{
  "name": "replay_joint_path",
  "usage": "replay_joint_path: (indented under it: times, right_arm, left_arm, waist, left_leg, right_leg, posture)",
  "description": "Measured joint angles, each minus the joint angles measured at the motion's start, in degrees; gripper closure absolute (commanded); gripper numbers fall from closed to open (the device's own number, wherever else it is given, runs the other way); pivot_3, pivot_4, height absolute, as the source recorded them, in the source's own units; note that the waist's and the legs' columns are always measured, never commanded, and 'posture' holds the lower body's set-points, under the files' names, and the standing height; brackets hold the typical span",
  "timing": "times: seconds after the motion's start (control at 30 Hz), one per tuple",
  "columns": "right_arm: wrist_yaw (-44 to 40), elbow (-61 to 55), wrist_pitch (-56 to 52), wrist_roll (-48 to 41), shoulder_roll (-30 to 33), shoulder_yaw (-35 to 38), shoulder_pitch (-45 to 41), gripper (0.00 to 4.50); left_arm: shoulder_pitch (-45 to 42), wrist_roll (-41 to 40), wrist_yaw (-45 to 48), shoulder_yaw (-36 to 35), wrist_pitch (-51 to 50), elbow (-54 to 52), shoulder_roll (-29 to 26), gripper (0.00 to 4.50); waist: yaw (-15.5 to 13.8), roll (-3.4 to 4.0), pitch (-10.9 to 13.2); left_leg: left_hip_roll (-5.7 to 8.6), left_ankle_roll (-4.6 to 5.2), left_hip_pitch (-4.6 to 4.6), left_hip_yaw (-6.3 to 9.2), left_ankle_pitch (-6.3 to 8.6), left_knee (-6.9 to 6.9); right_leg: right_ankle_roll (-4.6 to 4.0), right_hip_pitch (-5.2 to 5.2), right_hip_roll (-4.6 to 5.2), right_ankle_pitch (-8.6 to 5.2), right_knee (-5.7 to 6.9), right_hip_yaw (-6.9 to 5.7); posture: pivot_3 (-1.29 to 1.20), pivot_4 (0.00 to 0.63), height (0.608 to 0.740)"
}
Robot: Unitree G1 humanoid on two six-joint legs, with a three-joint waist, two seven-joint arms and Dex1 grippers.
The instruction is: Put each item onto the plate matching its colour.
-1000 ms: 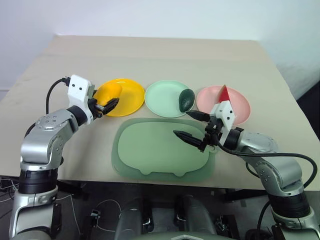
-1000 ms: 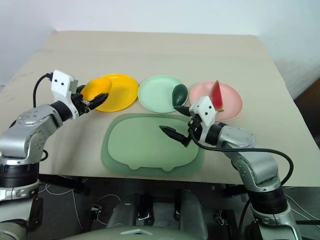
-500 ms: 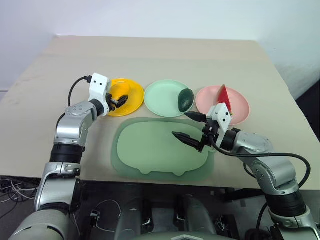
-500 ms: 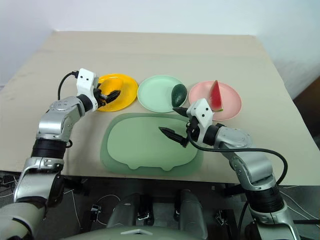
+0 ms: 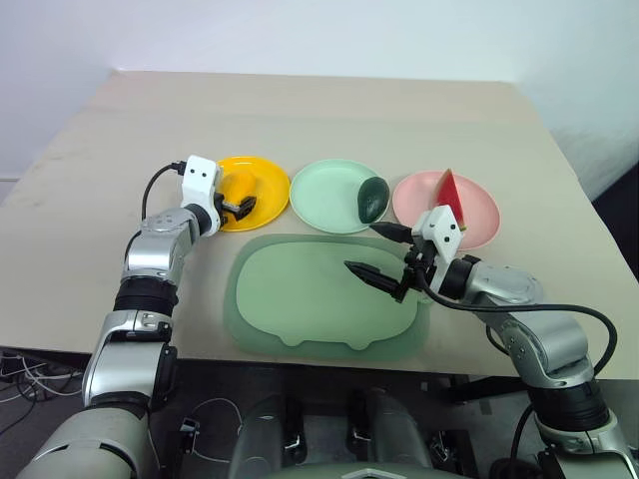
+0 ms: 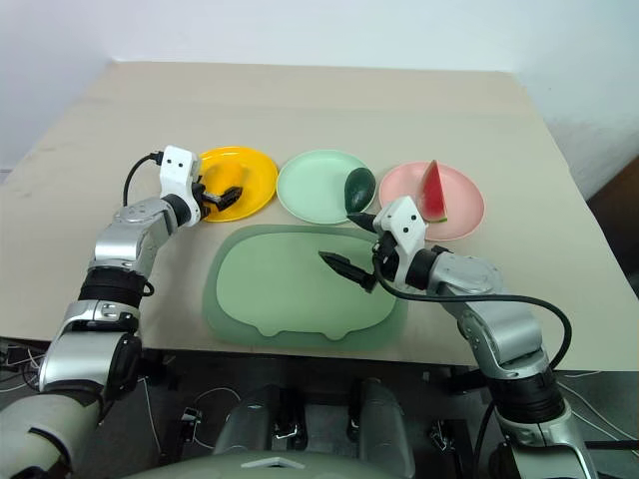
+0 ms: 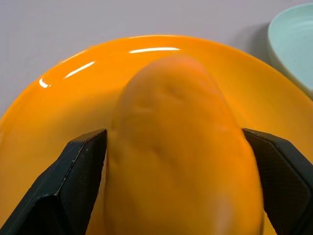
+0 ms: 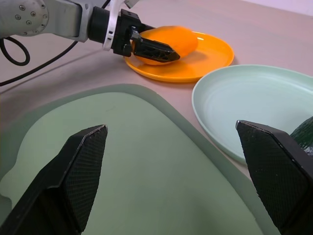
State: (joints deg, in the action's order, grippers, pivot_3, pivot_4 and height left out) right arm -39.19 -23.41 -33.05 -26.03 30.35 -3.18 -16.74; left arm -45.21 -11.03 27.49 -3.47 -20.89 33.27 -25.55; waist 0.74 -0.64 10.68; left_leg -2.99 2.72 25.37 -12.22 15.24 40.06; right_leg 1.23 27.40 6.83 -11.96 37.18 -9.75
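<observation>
1. Beige counter (image 5: 329, 110), three plates in a row.
2. Left pincer (image 5: 240, 205) spread wide around mango (image 5: 236, 186) on yellow plate (image 5: 268, 183); release step, judged; withdrawal next.
3. Avocado (image 5: 373, 199) on mint plate (image 5: 324, 195).
4. Watermelon (image 5: 446, 187) on pink plate (image 5: 479, 212).
5. Right pincer (image 5: 384, 254) wide, empty, above mat (image 5: 300, 299).

Both arms are built of rounded, brushed silver-grey metal segments joined by black collars, with small dark screws dotting the shoulder housings. Each wrist carries a boxy white plastic camera housing. A black cable loops from the left wrist housing; another runs along the right forearm. The left gripper (image 5: 238, 206) and right gripper (image 5: 381, 251) have tapered black fingers (image 8: 73, 178) with finely cross-hatched pads.
</observation>
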Motion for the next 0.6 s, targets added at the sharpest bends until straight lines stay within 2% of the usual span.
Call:
replay_joint_path:
  times: [0.33, 0.5, 0.6]
  right_arm:
    - [0.17, -0.52, -1.31, -2.13, -0.07, 0.99, -0.9, 0.0]
    - [1.11, -1.28, -1.74, -4.9, -0.19, 4.06, -1.0, 0.0]
    - [1.71, -1.28, -2.09, -6.43, -0.4, 5.61, -0.62, 0.0]
  left_arm:
    - [7.66, -3.26, 2.63, -4.22, 0.12, -22.02, -3.5, 0.03]
    - [19.72, -9.17, 9.83, -7.85, -1.03, -35.49, -8.38, 0.03]
    - [26.22, -13.86, 13.86, -11.17, -0.36, -40.06, -8.73, 0.03]
  waist:
    - [0.07, 0.0, 0.0]
    - [0.19, 0.01, 0.0]
    - [-0.04, 0.01, 0.0]
  left_leg:
    - [0.0, 0.0, -0.01, 0.0, 0.0, 0.0]
    - [-0.03, -0.01, -0.03, 0.0, 0.01, -0.02]
    - [-0.03, -0.02, -0.02, 0.01, 0.02, -0.01]
  right_leg:
    - [0.0, -0.01, 0.0, 0.0, 0.02, 0.01]
    - [0.0, -0.01, -0.02, -0.01, 0.02, 0.01]
    - [-0.02, -0.01, 0.0, -0.01, -0.02, 0.0]
  posture:
    - [0.0, 0.15, 0.696]
    - [0.0, 0.15, 0.696]
    - [0.0, 0.15, 0.696]
